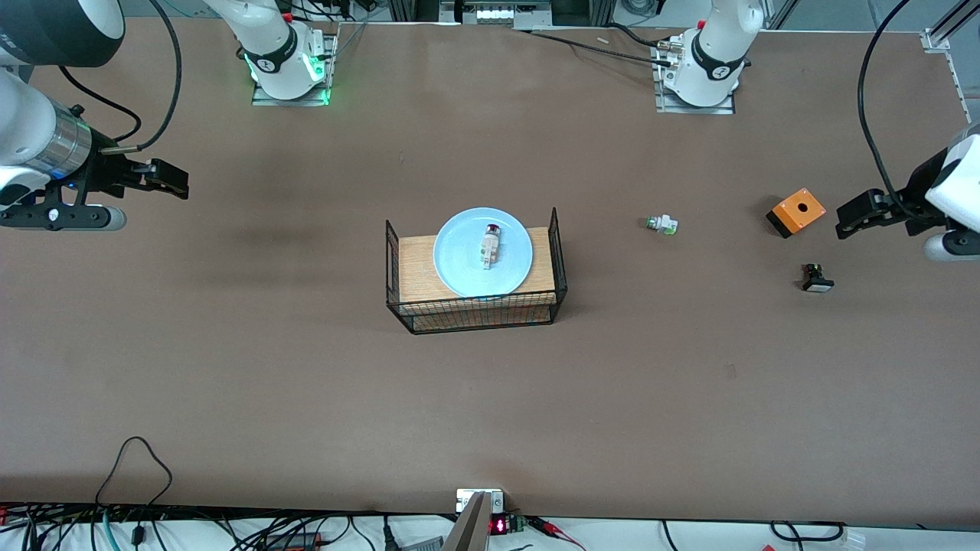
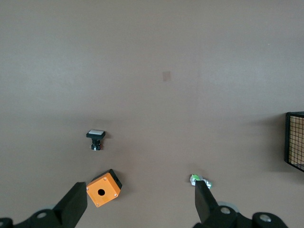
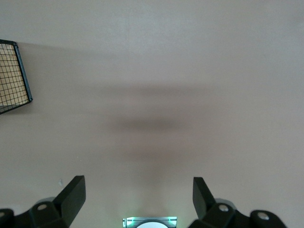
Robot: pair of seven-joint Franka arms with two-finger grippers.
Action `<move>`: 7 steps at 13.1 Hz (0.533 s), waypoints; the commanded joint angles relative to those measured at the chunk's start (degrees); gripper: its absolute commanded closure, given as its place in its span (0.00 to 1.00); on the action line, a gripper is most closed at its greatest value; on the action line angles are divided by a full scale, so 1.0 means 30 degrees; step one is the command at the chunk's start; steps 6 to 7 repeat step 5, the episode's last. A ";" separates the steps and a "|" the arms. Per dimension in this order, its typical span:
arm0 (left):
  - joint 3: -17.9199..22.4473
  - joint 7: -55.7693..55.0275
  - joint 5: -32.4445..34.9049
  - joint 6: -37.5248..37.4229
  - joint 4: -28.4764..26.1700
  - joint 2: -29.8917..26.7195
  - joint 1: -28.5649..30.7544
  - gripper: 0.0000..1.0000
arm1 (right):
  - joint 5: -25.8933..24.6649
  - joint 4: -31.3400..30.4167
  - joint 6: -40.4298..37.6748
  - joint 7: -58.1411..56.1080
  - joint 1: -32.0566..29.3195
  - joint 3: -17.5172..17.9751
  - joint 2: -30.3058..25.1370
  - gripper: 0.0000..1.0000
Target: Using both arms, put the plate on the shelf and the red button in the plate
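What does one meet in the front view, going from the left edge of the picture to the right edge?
right gripper, over bare table → wire basket → plate in it → red button on the plate → green-tipped white part → orange box → black-based button → left gripper

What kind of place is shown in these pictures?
Probably a robotics lab bench: two arm bases are bolted to a brown table, loose cables run along its edge, and a wire basket holds the plate.

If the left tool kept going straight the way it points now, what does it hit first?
That is unclear: it might be the orange square box with a round hole, or the open left tool might miss the box and meet the bare table.
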 commanded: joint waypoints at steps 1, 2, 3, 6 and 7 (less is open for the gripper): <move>0.0064 0.0456 -0.0407 0.0434 -0.1855 -0.1347 0.0332 0.00 | 0.0073 0.0499 -0.0405 -0.0305 0.0165 -0.0146 0.0198 0.00; 0.0064 0.0543 -0.0378 0.0318 -0.1946 -0.1437 0.0421 0.00 | 0.0073 0.0499 -0.0405 -0.0334 0.0194 -0.0146 0.0198 0.00; 0.0093 0.1008 -0.0378 0.0229 -0.1947 -0.1495 0.0422 0.00 | 0.0102 0.0499 -0.0405 -0.0335 0.0195 -0.0146 0.0198 0.00; 0.0093 0.1130 -0.0378 0.0112 -0.1947 -0.1583 0.0451 0.00 | 0.0102 0.0499 -0.0405 -0.0335 0.0195 -0.0146 0.0198 0.00; 0.0093 0.1130 -0.0378 0.0112 -0.1947 -0.1583 0.0451 0.00 | 0.0102 0.0499 -0.0405 -0.0335 0.0195 -0.0146 0.0198 0.00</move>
